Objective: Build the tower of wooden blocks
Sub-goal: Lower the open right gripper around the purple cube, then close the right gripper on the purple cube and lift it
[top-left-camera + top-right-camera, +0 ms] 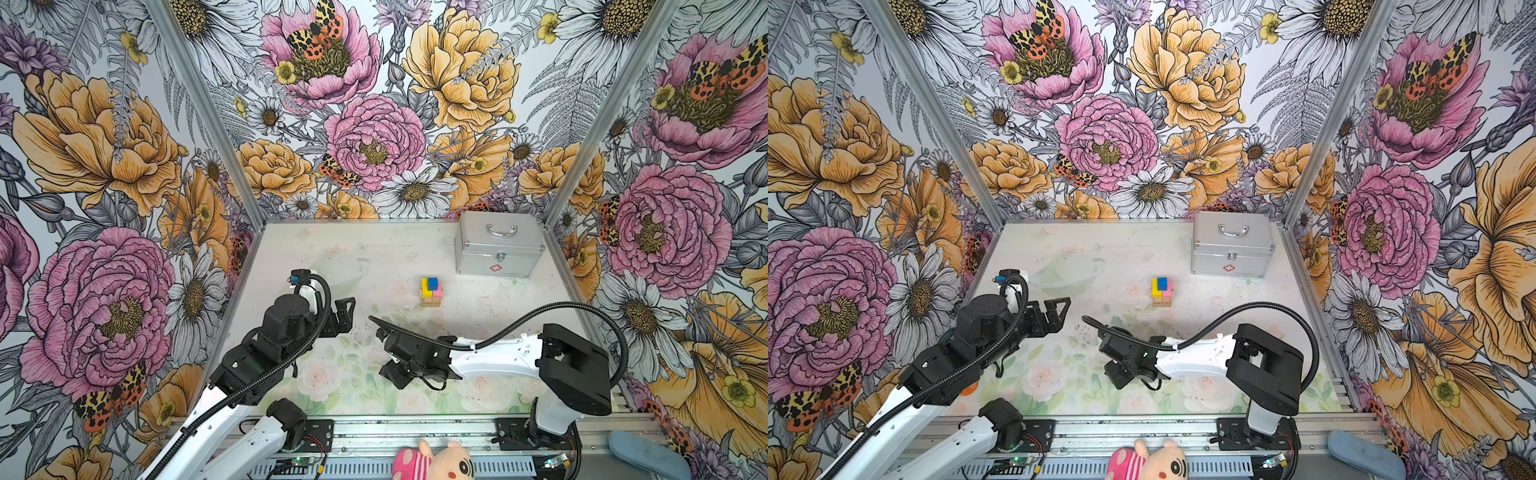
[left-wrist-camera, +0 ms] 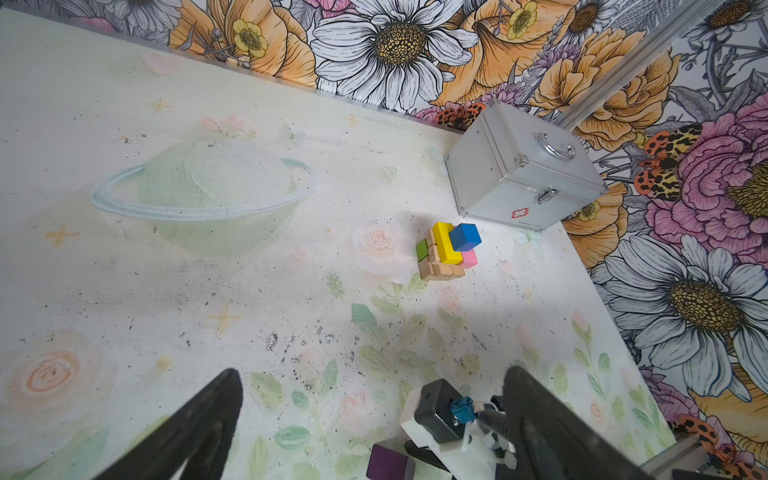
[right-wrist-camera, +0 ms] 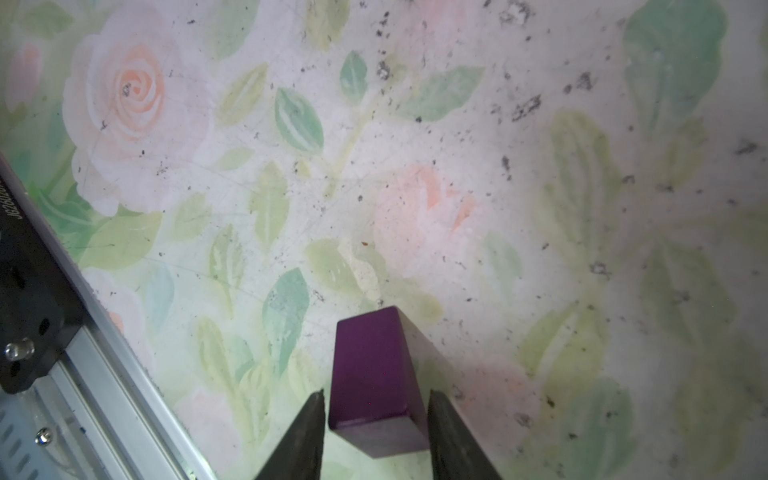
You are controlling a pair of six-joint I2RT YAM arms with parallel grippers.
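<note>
Fingers (image 3: 307,432) of the right gripper (image 3: 374,395) stand on either side of a purple block (image 3: 374,374), one long face turned up. One finger looks to be touching the block, while a thin sliver shows beside the other. Whether the block is truly clamped cannot be told. It appears to rest on the table (image 1: 374,257), near the front edge and well apart from the tower. In both top views the gripper's body hides it.

The left gripper (image 1: 345,316) hangs over the table's left side. Its fingers (image 2: 216,415) are spread wide with nothing between them.

The tower (image 1: 431,291) stands near the middle of the table, towards the back. It is just in front of a closed silver case (image 1: 498,245), though not touching it. Plain tan blocks (image 2: 440,270) form the lower layers, with a green block (image 2: 422,249) showing on one side. Above them a yellow block (image 2: 444,245) and a pink block (image 2: 469,258) lie side by side. A small blue block (image 2: 464,237) sits on top, towards the case.
</note>
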